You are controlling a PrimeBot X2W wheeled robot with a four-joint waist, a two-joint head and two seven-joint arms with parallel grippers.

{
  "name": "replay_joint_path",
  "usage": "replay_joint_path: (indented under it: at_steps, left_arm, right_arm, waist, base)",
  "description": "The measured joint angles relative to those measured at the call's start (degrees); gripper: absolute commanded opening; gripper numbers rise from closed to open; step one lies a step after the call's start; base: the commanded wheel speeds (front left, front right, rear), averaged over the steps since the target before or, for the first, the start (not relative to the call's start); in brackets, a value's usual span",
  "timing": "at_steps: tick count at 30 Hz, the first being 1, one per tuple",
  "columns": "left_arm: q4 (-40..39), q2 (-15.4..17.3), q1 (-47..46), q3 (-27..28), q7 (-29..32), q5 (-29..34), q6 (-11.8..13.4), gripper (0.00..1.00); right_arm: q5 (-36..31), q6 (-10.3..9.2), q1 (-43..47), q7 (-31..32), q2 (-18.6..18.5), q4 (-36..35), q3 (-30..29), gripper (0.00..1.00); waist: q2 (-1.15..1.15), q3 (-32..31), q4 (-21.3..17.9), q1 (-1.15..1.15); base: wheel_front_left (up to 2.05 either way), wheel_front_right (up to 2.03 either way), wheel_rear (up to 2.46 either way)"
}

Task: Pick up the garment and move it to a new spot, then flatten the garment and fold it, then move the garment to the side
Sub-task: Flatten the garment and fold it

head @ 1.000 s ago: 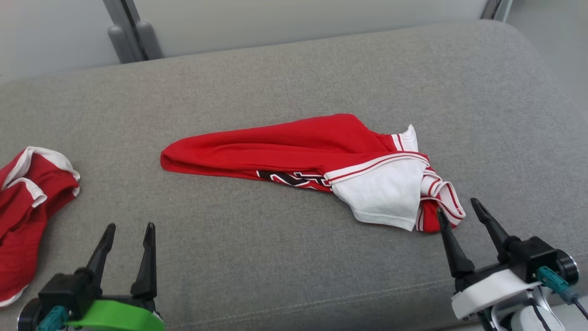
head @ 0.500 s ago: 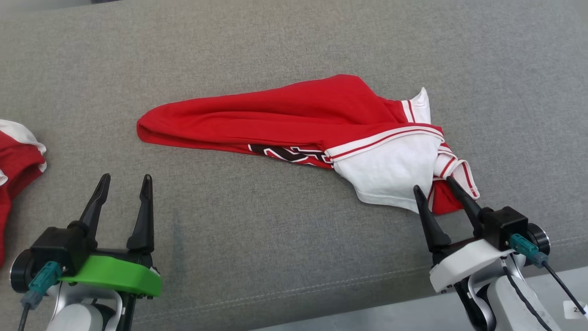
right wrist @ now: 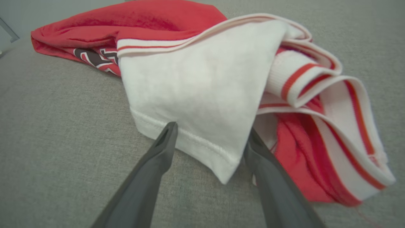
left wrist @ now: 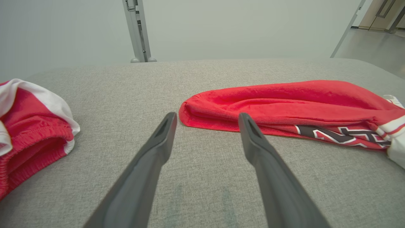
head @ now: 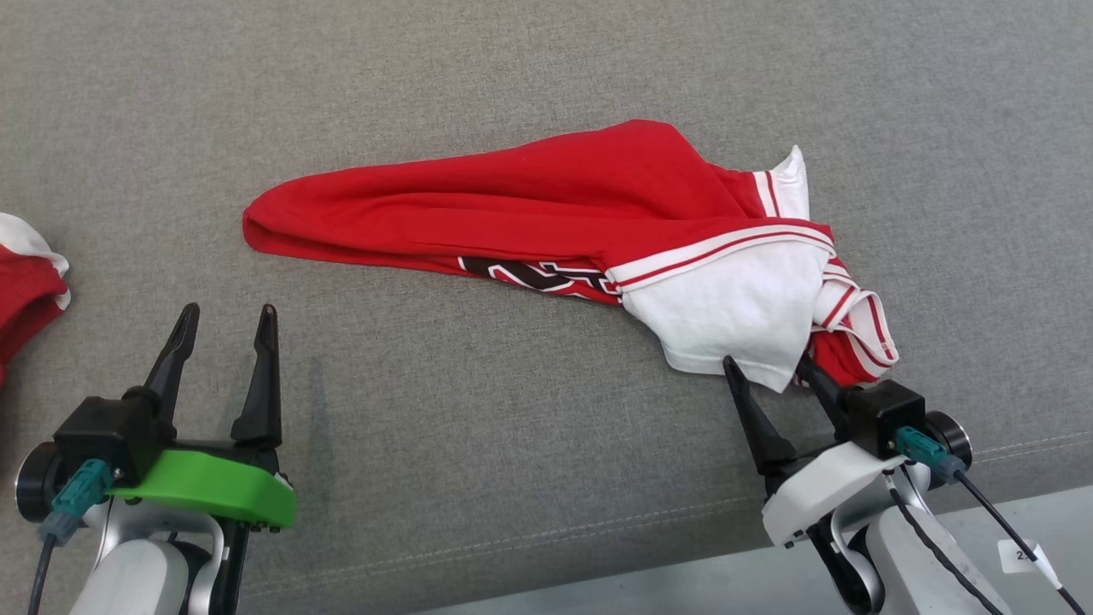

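On the grey cushion (head: pixel 512 444), the right gripper (head: pixel 765 363) straddles the garment (head: pixel 546 205) at its white corner, fingers spread to pinch; the left gripper (head: pixel 229 309) hovers released, empty.

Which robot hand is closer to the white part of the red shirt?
Right. The right gripper, open, straddles a corner of the white flap; the left gripper sits apart, short of the garment.

We note the second red garment (head: pixel 26 286) is cut off by the head view's left edge. On the garment (head: pixel 546 213), the black lettering (head: pixel 538 275) is partly folded under; we cannot read it. The white hem (right wrist: pixel 205 148) covers one fingertip of the right gripper (head: pixel 766 366). The cable tag (head: pixel 1018 555) is too small for us to read.
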Motion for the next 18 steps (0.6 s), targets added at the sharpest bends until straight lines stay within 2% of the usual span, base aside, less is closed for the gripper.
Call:
replay_joint_path:
  at_steps: [1, 2, 3, 4, 11, 18]
  left_arm:
    - [0.2, -0.07, -0.12, 0.0, 0.0, 0.0, 0.0, 1.0]
    - [0.4, -0.11, -0.23, 0.0, 0.0, 0.0, 0.0, 1.0]
    - [0.6, -0.14, -0.37, 0.01, -0.01, 0.0, 0.0, 1.0]
    - [0.87, -0.18, -0.5, 0.01, -0.04, 0.0, 0.0, 1.0]
    - [2.78, -0.32, -1.26, 0.67, -0.25, 0.0, 0.0, 1.0]
    - [4.58, -1.25, -1.65, 0.98, -0.58, -0.11, 0.0, 1.0]
  right_arm:
    - [0.01, 0.01, -0.12, -0.02, 0.01, 0.31, 0.15, 0.94]
    - [0.02, 0.01, -0.21, -0.02, 0.02, 0.55, 0.31, 0.6]
    - [0.18, 0.02, -0.34, -0.04, 0.03, 0.67, 0.56, 0.11]
    - [0.48, 0.12, -0.55, -0.09, 0.05, 0.87, 0.85, 0.0]
    - [3.94, 0.67, -1.25, -0.37, 0.25, 0.04, 3.27, 0.0]
    - [8.86, 1.1, -4.16, -0.36, 0.07, -8.66, 6.43, 0.0]
  waist:
    - [0.0, 0.01, 0.0, 0.0]
    - [0.0, 0.02, -0.01, 0.0]
    - [0.0, 0.02, -0.02, 0.0]
    - [0.0, 0.01, -0.04, 0.0]
    - [0.0, -0.38, -0.52, 0.0]
    - [0.0, -1.42, -1.7, 0.0]
  base:
    - [0.0, 0.0, 0.0]
    - [0.0, 0.0, 0.0]
    - [0.0, 0.0, 0.0]
    - [0.0, 0.0, 0.0]
    - [0.0, 0.0, 0.0]
    - [0.0, 0.0, 0.0]
